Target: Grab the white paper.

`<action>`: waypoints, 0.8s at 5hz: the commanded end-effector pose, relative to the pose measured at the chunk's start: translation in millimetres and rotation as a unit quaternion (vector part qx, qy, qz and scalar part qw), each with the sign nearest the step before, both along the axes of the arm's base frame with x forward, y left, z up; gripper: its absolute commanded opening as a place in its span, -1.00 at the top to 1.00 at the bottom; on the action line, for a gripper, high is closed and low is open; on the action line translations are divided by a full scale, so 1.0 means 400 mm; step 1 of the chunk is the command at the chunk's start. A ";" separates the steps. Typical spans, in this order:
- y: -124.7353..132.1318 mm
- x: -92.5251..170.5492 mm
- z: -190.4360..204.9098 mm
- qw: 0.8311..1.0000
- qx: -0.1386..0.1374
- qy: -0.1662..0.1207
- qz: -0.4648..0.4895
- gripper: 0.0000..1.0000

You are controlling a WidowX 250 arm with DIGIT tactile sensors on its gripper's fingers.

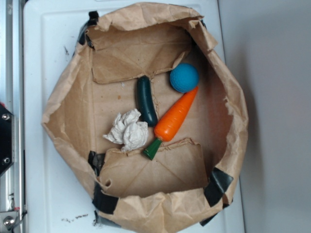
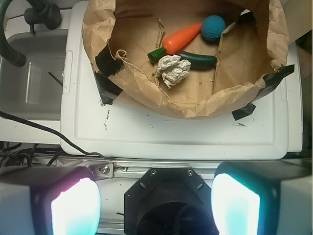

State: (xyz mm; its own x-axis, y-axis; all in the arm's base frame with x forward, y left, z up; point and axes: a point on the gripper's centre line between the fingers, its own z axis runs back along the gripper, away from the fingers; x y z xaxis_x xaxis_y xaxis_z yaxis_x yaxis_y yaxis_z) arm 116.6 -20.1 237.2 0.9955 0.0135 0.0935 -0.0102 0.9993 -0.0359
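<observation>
Reaching from the frame's bottom, the spread-fingered gripper (image 2: 155,205) risks snagging the bag wall (image 2: 195,105) before the white paper (image 2: 172,69).

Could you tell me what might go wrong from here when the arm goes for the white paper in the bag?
1. The white paper lies right beside the dark green cucumber and the carrot's green tip, so open fingers might catch one of them too.
2. The brown paper bag's crumpled walls stand around everything; the gripper, open and outside the bag, could snag the rim going in.
3. The wad looks soft, so a shallow pinch might slip off.
</observation>
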 end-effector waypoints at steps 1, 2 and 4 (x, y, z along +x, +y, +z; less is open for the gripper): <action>0.000 0.000 0.000 1.000 0.000 0.000 0.000 -1.00; -0.007 0.074 -0.002 1.000 0.005 0.002 0.030 -1.00; 0.049 0.233 -0.040 0.997 0.013 0.005 0.079 -1.00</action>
State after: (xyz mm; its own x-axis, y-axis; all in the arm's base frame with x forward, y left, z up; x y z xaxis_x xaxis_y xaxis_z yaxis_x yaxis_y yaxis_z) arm 207.3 -4.5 207.7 0.9877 0.1513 0.0395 -0.1512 0.9885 -0.0054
